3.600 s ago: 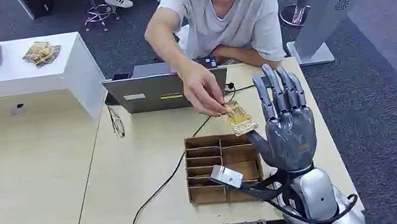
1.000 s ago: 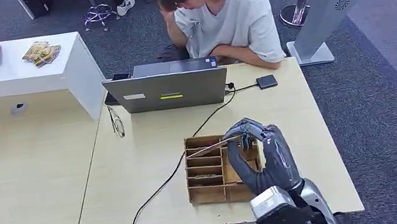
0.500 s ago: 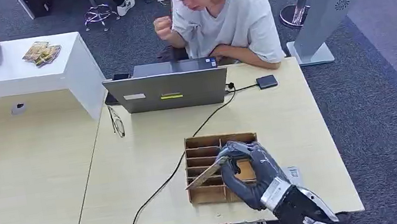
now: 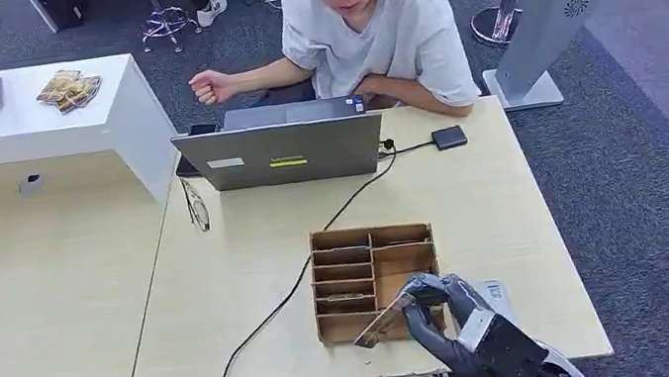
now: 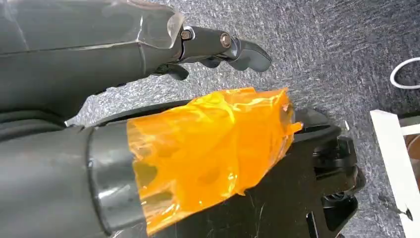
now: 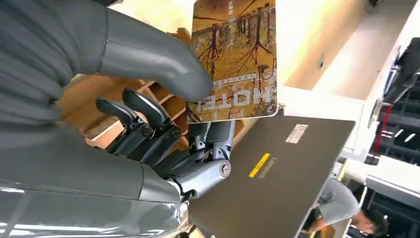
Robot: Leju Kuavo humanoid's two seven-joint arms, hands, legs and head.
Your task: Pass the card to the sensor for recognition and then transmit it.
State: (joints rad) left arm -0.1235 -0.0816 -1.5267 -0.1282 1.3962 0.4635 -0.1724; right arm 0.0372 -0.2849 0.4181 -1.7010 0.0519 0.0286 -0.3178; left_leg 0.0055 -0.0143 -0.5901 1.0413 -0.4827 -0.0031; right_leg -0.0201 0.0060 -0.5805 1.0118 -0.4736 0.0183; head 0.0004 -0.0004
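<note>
My right hand [image 4: 445, 317] is low over the table's near edge, by the front right corner of the wooden divider box [image 4: 331, 327]. It pinches a yellow-brown card [image 4: 379, 326] with a forest picture and the word HOTEL between the thumb and fingers; in the right wrist view the card [image 6: 237, 59] sticks out past the thumb [image 6: 148, 59]. A small black square device [image 4: 449, 137] on a cable lies at the far right of the table, well away from the card. My left hand [image 5: 218, 44] hangs over grey carpet, its fingers loosely out and holding nothing.
A grey laptop [image 4: 280, 152] stands at the table's far edge, and a person [image 4: 376, 22] sits behind it. A black cable [image 4: 270, 316] runs across the table past the box. Glasses [image 4: 196, 207] lie left of the laptop. A white cabinet [image 4: 31, 124] stands at the left.
My right hand has carried the card back from above the box to its near front corner, dropping lower. The person has moved a fist from the head out to the side.
</note>
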